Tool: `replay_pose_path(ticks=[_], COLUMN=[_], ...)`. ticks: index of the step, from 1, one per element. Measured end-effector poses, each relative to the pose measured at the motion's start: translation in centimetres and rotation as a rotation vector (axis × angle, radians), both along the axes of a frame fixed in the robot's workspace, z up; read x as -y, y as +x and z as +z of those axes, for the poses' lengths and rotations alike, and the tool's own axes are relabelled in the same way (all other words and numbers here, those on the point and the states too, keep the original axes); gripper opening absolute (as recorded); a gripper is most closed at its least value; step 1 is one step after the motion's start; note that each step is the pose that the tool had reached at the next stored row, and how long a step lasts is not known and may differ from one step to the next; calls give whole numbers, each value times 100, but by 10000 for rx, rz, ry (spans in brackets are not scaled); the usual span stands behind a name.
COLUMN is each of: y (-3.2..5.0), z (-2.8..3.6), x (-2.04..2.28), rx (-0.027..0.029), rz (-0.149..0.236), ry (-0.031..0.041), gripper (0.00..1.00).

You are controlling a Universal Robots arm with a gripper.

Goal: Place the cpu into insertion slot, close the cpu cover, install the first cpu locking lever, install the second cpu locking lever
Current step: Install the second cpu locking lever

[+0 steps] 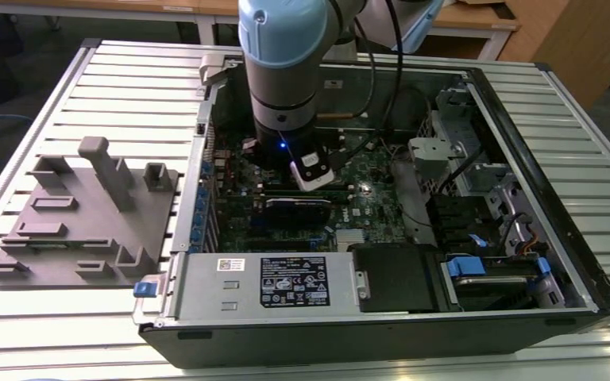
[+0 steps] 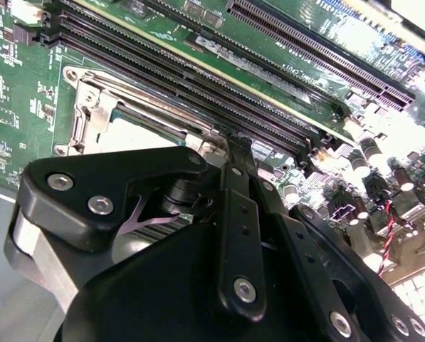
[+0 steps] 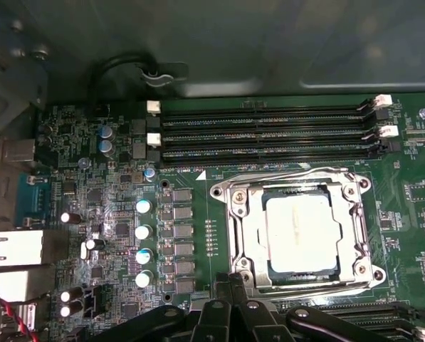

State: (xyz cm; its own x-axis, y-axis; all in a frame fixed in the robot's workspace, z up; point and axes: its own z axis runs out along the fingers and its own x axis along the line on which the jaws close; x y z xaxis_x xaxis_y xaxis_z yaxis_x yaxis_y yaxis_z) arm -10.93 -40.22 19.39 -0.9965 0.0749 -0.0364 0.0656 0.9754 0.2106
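Hanging low inside the open computer case [image 1: 559,262], the gripper [image 3: 233,288] hovers at the edge of the insertion slot [image 3: 244,246], fingers pinched together (gripping nothing I can see). Seated in it, the cpu [image 3: 301,231] lies under the cpu cover [image 3: 354,228].

Slatted metal table [image 1: 51,317], wooden desks [image 1: 475,24]

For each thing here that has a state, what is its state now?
cpu: seated in the insertion slot.
cpu cover: closed down over the chip's edges.
gripper: low beside the socket; shut, holding nothing.
computer case: side open, board exposed.
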Motion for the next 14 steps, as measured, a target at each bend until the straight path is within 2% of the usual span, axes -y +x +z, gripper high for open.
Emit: replay_pose_path(ticks=[14], y=[-7], z=[5], x=[-20], rx=[-1], rz=[0], ry=[-1], gripper=[10])
